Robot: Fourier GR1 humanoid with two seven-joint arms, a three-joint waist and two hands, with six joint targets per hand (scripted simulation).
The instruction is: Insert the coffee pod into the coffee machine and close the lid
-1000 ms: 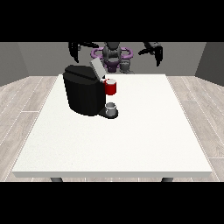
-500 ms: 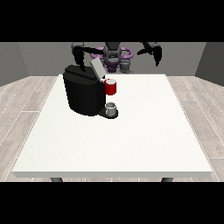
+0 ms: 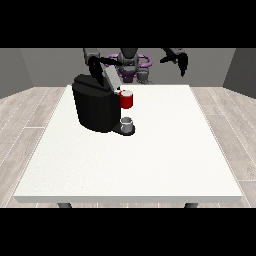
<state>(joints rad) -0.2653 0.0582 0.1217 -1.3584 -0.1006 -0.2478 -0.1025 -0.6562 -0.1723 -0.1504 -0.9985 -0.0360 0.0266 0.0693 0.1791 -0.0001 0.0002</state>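
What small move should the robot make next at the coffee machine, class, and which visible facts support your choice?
Probably lower the hand at the view's left onto the raised lid of the coffee machine to start shutting it. That hand hovers beside the lid, which stands tilted up; the hand at the view's right is raised far off.

obstacle: bulky black coffee machine [image 3: 95,107] at back-left of the large white counter [image 3: 150,160] | on its front: a red thing at the machine [image 3: 127,100], small grey cup [image 3: 127,123] below | open room: counter's right and near parts
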